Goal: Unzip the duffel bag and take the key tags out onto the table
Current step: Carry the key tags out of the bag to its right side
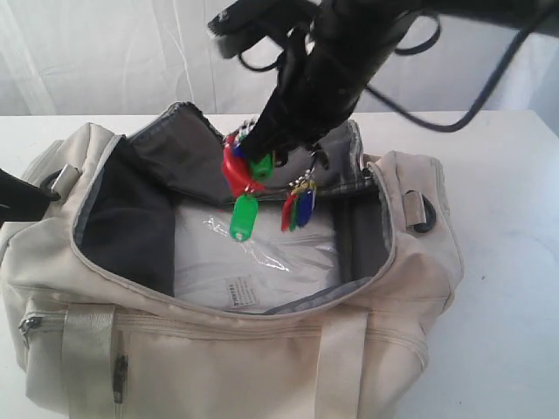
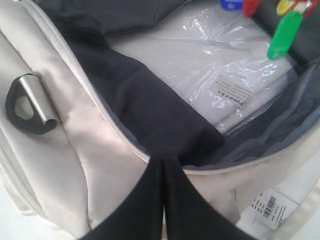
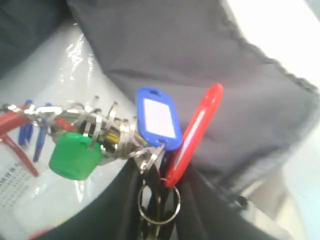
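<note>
Indoors, white table (image 1: pixel 507 262), curtain (image 1: pixel 105 52), duffel bag (image 1: pixel 218 349), right tool (image 1: pixel 260 140) clutching key tags (image 1: pixel 240 179)

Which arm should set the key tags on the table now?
Right. The right pincer holds the key tags above the open duffel bag, with bare table beside it. The left pincer sits shut at the bag's rim, holding no tags.

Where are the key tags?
Exterior view, centre: the key tags hang from the right end effector above the open duffel bag, over its plastic-wrapped packet.
</note>
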`<action>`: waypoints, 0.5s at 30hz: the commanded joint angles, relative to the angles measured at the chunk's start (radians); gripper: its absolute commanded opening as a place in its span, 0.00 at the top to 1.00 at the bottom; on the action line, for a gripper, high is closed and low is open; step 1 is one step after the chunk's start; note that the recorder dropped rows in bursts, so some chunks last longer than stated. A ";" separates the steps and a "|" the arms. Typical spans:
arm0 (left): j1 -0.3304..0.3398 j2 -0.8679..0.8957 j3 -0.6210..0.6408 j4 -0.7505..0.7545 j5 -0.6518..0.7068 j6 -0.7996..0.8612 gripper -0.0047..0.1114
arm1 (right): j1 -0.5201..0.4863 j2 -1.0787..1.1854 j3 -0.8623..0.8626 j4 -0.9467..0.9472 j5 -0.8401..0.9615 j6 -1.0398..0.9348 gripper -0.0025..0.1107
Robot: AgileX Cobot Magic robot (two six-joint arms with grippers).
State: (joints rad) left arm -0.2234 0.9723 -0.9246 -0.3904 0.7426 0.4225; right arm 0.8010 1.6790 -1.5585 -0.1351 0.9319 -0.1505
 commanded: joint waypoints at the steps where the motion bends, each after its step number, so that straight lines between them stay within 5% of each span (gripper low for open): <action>1: 0.002 -0.005 0.006 -0.018 0.015 0.002 0.96 | -0.092 -0.114 -0.004 -0.084 0.078 0.024 0.98; 8: 0.002 -0.005 0.006 -0.018 0.020 0.004 0.96 | -0.338 -0.194 0.048 -0.091 0.208 0.028 0.98; 15: 0.002 -0.005 0.006 -0.018 0.020 0.004 0.96 | -0.540 -0.201 0.258 -0.089 0.070 0.119 0.98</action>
State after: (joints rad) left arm -0.2234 0.9723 -0.9246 -0.3904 0.7479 0.4245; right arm 0.3259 1.4863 -1.3784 -0.2234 1.0711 -0.0663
